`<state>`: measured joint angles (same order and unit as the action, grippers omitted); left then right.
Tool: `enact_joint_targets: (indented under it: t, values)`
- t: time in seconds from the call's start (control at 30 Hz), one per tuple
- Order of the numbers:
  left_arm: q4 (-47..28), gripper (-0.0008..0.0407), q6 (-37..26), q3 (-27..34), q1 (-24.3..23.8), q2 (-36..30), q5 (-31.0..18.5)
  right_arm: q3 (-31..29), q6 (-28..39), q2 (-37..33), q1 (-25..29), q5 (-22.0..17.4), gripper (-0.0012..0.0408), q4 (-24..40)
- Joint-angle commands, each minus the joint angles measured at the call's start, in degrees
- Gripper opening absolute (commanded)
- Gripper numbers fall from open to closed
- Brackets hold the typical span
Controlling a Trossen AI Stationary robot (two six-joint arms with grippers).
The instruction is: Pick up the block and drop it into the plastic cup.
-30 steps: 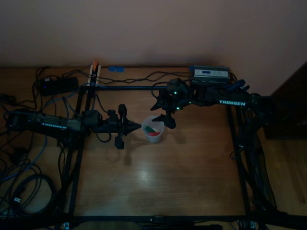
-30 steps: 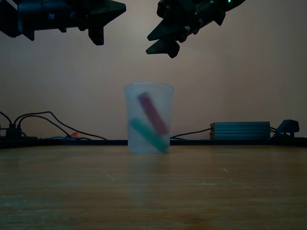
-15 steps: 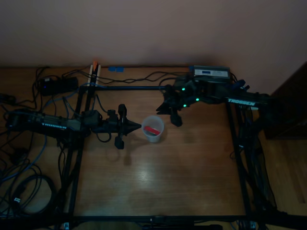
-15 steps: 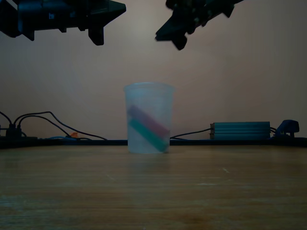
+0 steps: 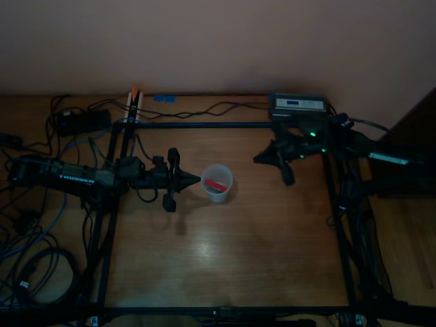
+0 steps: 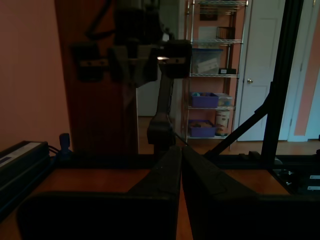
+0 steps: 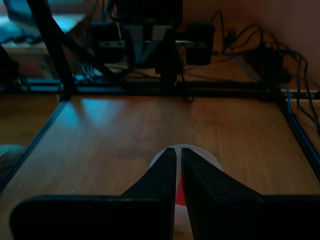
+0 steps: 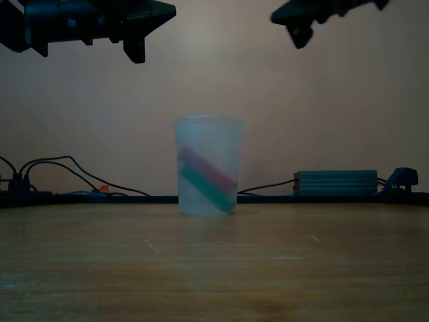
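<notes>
The big wooden counter (image 5: 225, 252) has a black frame around it. Two black arms hang above it. The left gripper (image 5: 197, 180) comes in from the top view's left, and its tip is just beside the rim of the plastic cup (image 5: 218, 182). Its fingers (image 6: 167, 170) are pressed together with nothing between them. The right gripper (image 5: 257, 160) is on the top view's right, well apart from the cup and high above the counter. Its fingers (image 7: 160, 180) are together too, and they hold nothing. A grey box (image 8: 335, 182) sits at the back by the wall. The cup stands upright near the middle of the counter. Inside it the red block (image 8: 208, 169) lies tilted, and a green block (image 8: 201, 182) lies just under it, tilted the same way.
</notes>
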<state>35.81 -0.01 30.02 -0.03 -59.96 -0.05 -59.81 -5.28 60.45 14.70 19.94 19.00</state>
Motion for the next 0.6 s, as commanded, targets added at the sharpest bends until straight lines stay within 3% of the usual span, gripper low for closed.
enact_joint_targets:
  t: [0.0, 0.27, 0.57]
  values:
    - [0.1, 0.0, 0.0, 0.0, 0.0, 0.0, 0.0, 4.4, 1.5, -3.6, 0.0, 0.0, 0.0011, -2.5]
    - [0.0, 0.0, 0.0, 0.0, 0.0, 0.0, 0.0, 15.0, 3.7, -12.4, 0.0, -2.0, 0.0011, -6.3]
    - [0.1, 0.0, 0.0, 0.0, 0.0, 0.0, 0.0, 15.3, 3.7, -13.4, 0.0, -2.4, 0.0011, -6.3]
